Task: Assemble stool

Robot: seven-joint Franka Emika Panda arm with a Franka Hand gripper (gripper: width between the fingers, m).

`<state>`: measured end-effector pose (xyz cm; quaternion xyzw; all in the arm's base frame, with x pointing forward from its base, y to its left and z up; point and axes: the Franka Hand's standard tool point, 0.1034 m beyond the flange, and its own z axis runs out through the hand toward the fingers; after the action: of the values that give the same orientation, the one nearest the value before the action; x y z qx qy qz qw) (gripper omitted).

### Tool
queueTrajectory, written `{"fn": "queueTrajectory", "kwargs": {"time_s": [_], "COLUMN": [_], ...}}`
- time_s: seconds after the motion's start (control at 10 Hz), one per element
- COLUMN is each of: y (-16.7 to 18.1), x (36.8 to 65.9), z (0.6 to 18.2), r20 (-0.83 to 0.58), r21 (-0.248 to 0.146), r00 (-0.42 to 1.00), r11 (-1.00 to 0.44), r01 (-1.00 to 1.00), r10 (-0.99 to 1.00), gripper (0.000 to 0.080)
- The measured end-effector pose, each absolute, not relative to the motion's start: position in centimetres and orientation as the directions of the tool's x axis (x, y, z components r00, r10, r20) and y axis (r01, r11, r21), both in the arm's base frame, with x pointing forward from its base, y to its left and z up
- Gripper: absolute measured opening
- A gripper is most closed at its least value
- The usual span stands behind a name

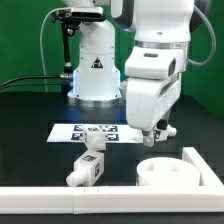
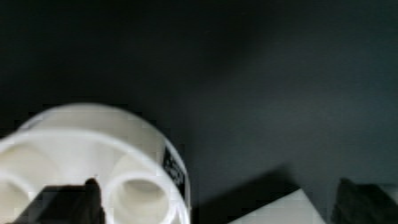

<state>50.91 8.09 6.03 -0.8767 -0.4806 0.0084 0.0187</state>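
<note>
The hand (image 1: 161,135) hangs from the bulky, smooth white arm (image 1: 160,60) in the middle of the frame toward the exterior view's right. Its two short dark fingers point down, just above the far rim of the stool's seat (image 1: 166,172). From this side the spread of the jaws is hard to read.

The seat is a round white plastic disc lying flat on the black matte counter (image 1: 30,150), in the lower part of the frame at the exterior view's right. A chunky, blocky white leg (image 1: 86,168) with black-and-white square tags lies lower centre, toward the exterior view's left. A second tagged white piece (image 1: 96,145) sits just behind it, at the near edge of the marker board (image 1: 70,131). A straight white rail (image 1: 100,196) runs along the bottom of the frame and turns up beside the seat.

In the wrist view the hand (image 2: 217,205) shows as two dark fingertips (image 2: 68,205) set wide apart, with nothing gripped between them. Beneath lies the seat (image 2: 89,150), a glossy white rounded form with hollow, ribbed recesses and a dark tag on its side wall. The rest is dull, dark counter (image 2: 267,70), but for the corner of another white piece at the bottom edge.
</note>
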Motion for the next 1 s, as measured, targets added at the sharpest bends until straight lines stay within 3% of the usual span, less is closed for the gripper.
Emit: {"fn": "queueTrajectory", "kwargs": {"time_s": [0.3, 0.5, 0.6, 0.7, 1.0], "y": [8.3, 8.9, 9.1, 8.6, 8.5], "x": [50.9, 50.6, 50.2, 50.1, 50.2], "z": [6.1, 6.8, 7.4, 7.4, 7.3], "r20": [-0.002, -0.018, -0.016, -0.012, -0.011], "r21": [-0.045, -0.036, -0.033, -0.062, -0.079], "r00": [0.693, 0.884, 0.916, 0.966, 0.992], "r11": [-0.692, -0.884, -0.916, -0.964, -0.99], "r01": [0.72, 0.466, 0.4, 0.259, 0.121], "r10": [0.721, 0.467, 0.4, 0.26, 0.122], "gripper": [0.0649, 0.0649, 0.0649, 0.0649, 0.0649]}}
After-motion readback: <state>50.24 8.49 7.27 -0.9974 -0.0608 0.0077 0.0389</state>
